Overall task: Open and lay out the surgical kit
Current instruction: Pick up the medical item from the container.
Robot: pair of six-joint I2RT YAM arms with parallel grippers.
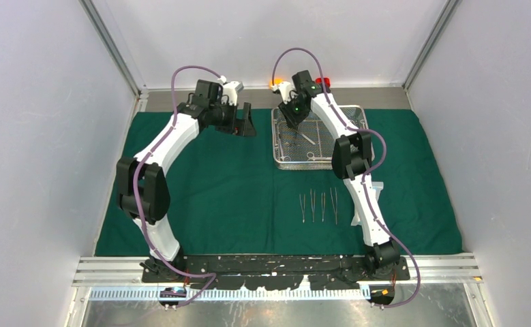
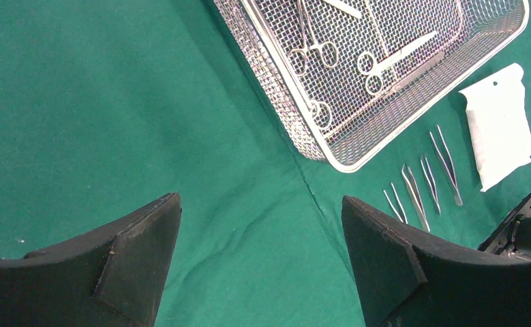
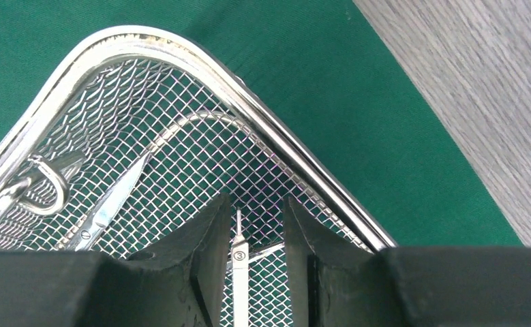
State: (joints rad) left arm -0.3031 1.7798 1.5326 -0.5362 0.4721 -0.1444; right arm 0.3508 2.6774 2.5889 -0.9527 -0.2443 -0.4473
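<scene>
The dark green cloth [image 1: 235, 191] lies spread flat on the table. At its back right stands the wire-mesh tray [image 1: 283, 163], with scissors [image 2: 385, 65] and ring-handled forceps [image 2: 313, 51] inside. Several tweezers [image 1: 318, 204] lie in a row in front of the tray. The white packet [image 2: 497, 126] rests to their right. My right gripper [image 3: 257, 199] reaches down into the tray's far corner [image 3: 283, 129]. Its fingers straddle a slim steel handle marked 3 [image 3: 239, 272], which lies against the left finger with a gap to the right one. My left gripper [image 2: 260, 199] hangs wide open over bare cloth, left of the tray.
An orange block [image 1: 276, 83] and a red block [image 1: 324, 82] sit on the grey table strip [image 3: 480, 88] behind the cloth. Enclosure walls stand close on the left, right and back. Another pair of scissors [image 3: 105, 204] lies in the tray left of my right fingers.
</scene>
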